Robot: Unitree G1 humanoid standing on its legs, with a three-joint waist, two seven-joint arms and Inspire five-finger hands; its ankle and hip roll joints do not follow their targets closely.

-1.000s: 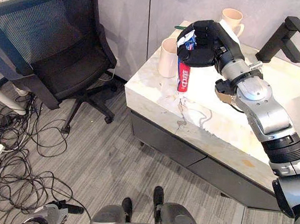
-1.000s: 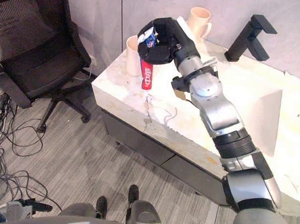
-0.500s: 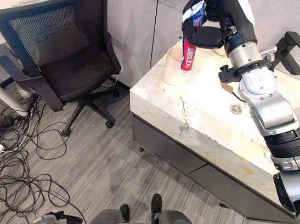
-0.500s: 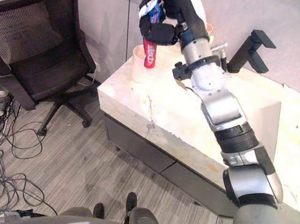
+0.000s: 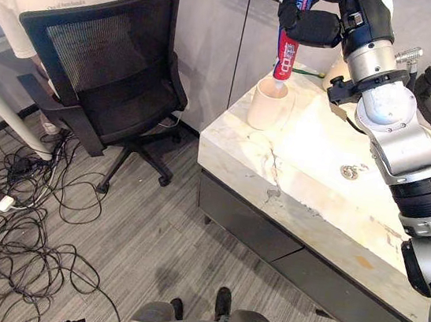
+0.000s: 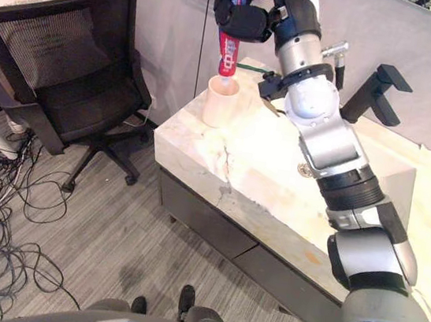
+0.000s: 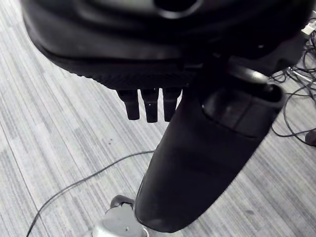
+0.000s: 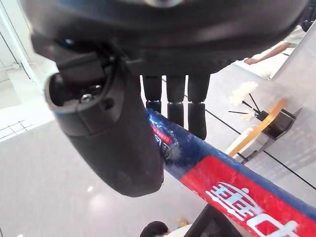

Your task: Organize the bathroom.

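**Red toothpaste tube held above cup**

Dark right hand [image 5: 317, 20] has thumb and fingers curled round the upper end of a red-and-blue toothpaste tube [image 5: 285, 53], held upright. The tube's lower end sits at the mouth of a cream cylindrical cup [image 5: 270, 105], which stands at the corner of the pale marble counter [image 5: 308, 181]. A black faucet [image 6: 374, 90] stands well to the right of the cup. The left hand [image 7: 148, 101] hangs over grey floor, fingers relaxed.

A red, white and blue toothpaste tube [image 5: 286, 50] hangs upright, its lower end at the rim of a cream cup [image 5: 268, 104] on the counter's [image 5: 310, 165] corner.
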